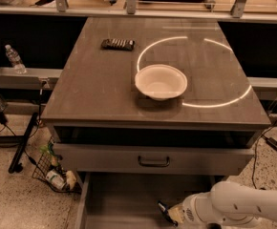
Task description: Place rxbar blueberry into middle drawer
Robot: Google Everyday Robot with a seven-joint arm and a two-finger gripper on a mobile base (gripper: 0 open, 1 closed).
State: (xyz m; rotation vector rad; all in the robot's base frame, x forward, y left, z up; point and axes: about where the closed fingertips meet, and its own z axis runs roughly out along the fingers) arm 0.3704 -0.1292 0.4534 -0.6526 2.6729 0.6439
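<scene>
The middle drawer (124,197) is pulled out at the bottom of the view, and its plain grey floor shows. My gripper (166,213) is low over the right part of that floor, at the end of the white arm (234,206) that reaches in from the right. A small dark piece shows at its tip, but I cannot tell what it is. The rxbar blueberry is the dark bar at the back left of the tabletop.
A white bowl (160,81) stands on the grey tabletop (90,89). A dark bar with pale lettering (118,44) lies at the back left. A closed drawer front with a black handle (154,160) is above the open drawer. A wire basket with clutter (55,173) and a bottle (14,58) are at the left.
</scene>
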